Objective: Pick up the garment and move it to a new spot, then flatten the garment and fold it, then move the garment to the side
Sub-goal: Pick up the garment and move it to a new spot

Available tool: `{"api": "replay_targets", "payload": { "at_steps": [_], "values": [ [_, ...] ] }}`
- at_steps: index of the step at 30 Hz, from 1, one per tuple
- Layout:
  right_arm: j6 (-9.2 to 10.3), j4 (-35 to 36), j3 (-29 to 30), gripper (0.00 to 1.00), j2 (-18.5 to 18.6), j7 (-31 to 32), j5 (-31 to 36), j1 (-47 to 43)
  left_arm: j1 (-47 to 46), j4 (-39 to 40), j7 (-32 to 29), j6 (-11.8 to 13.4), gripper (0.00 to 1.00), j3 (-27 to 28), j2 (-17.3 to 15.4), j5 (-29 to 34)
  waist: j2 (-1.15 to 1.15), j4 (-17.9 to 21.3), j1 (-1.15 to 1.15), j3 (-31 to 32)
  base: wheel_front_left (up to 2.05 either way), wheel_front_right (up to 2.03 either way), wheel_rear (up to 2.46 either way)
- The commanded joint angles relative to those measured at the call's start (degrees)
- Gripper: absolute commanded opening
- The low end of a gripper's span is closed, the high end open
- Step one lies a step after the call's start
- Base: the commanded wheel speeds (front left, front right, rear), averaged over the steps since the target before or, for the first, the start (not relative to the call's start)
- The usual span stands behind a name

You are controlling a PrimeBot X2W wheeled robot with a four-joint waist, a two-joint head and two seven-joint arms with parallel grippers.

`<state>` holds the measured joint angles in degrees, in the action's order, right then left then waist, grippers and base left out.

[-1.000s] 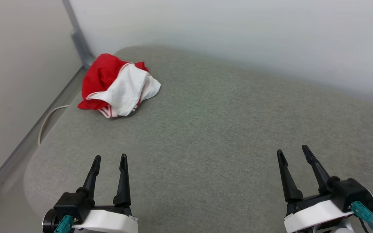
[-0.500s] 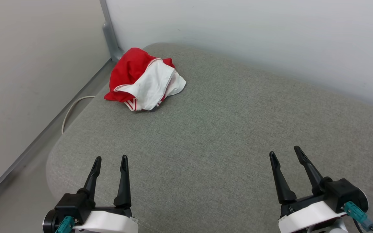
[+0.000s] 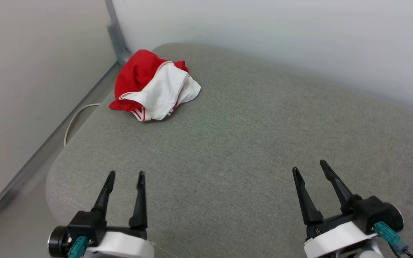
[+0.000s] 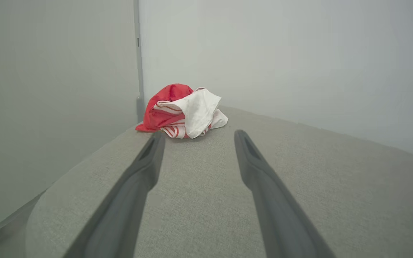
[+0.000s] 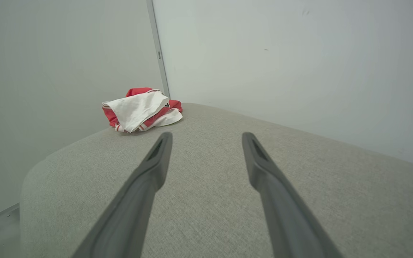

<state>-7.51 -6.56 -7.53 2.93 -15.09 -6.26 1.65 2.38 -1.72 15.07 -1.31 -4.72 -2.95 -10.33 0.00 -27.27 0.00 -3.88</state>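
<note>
The garment (image 3: 149,86) lies crumpled in a red and white heap at the far left corner of the grey cushioned surface (image 3: 249,143); its lettering is hidden in the folds. The left wrist view has the garment (image 4: 183,113) straight ahead beyond the fingers, and the right wrist view has the garment (image 5: 140,109) ahead to the left. My left gripper (image 3: 126,176) hovers open near the front left edge, far short of the heap. My right gripper (image 3: 309,167) stands open at the front right, with nothing between its fingers.
A grey vertical post (image 3: 115,34) stands in the wall corner just behind the garment. A pale cable (image 3: 74,120) loops on the floor beside the surface's left edge. Walls close in at the left and back. The broad middle of the surface stretches between the grippers and the garment.
The whole head view has shifted, so the camera moved; the garment keeps its place on the surface. Both grippers stay open and sit slightly higher in the view.
</note>
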Motion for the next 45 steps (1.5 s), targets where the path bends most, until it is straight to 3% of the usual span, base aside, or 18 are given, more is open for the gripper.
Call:
{"api": "replay_targets", "payload": {
  "at_steps": [1,6,10,17,23,30,33,38,39,40,41,45],
  "values": [
    [0.04,0.3,0.0,1.0,-0.1,-0.1,0.7,1.2,-1.2,0.1,0.2,-0.4,1.0,-0.3,0.1,0.7,0.0,0.8,0.0,-1.2,0.0,0.0,0.0],
    [0.04,1.1,-0.1,1.0,0.0,-0.1,3.1,3.1,-6.3,-0.5,0.2,-1.3,1.0,2.3,0.1,2.4,0.0,3.6,0.0,-6.3,0.0,0.0,0.0],
    [0.04,2.2,-0.4,1.0,1.0,-0.1,4.7,5.3,-12.8,-5.0,0.2,-3.5,1.0,5.9,-1.2,3.1,0.0,6.0,0.0,-11.5,0.0,0.0,0.0],
    [0.04,4.9,-1.7,1.0,2.4,-0.1,7.1,8.8,-28.8,-20.3,-0.9,-5.7,1.0,9.7,-10.0,0.9,0.0,10.3,0.0,-19.2,0.0,0.0,0.0],
    [0.04,7.2,-2.8,1.0,2.6,-0.1,7.8,11.1,-42.0,-31.3,-13.7,-6.1,1.0,3.7,-19.8,-4.1,0.0,13.3,0.0,-23.7,0.0,0.0,0.0],
    [0.04,8.4,-3.7,1.0,2.2,-0.1,8.2,12.9,-49.5,-34.7,-28.1,-6.1,1.0,-5.0,-29.6,-11.8,0.0,16.6,0.0,-28.0,0.0,0.0,0.0],
    [0.04,8.6,-3.7,1.0,2.0,-0.1,8.6,13.1,-51.0,-35.5,-31.3,-6.1,1.0,-7.5,-32.5,-14.6,0.0,17.6,0.0,-29.5,0.0,0.0,0.0],
    [0.04,9.0,-3.3,1.0,1.8,-0.1,9.3,13.5,-51.9,-37.6,-35.5,-6.1,1.0,-10.5,-34.3,-19.1,0.0,18.5,0.0,-30.7,0.0,0.0,0.0],
    [0.04,8.9,-3.3,1.0,1.8,-0.1,9.2,13.5,-51.9,-38.0,-36.0,-6.1,0.66,-10.9,-34.5,-19.8,0.0,18.6,0.0,-30.7,0.0,0.0,0.0],
    [0.04,8.7,-3.2,1.0,1.8,-0.1,9.2,13.5,-51.8,-38.4,-36.2,-6.1,0.08,-11.4,-34.5,-20.4,0.0,18.7,0.0,-30.7,0.0,0.0,0.0],
    [0.04,8.6,-3.2,1.0,1.7,-0.1,9.2,13.6,-51.5,-38.7,-36.5,-6.1,0.0,-12.0,-34.7,-20.9,0.0,18.8,0.0,-30.6,0.0,0.0,0.0],
    [0.04,8.2,-3.2,1.0,1.4,-0.1,9.2,13.5,-51.0,-39.0,-34.4,-6.1,0.0,-12.9,-35.1,-22.8,0.0,18.6,0.0,-29.3,0.0,0.0,0.0]
  ]
}}
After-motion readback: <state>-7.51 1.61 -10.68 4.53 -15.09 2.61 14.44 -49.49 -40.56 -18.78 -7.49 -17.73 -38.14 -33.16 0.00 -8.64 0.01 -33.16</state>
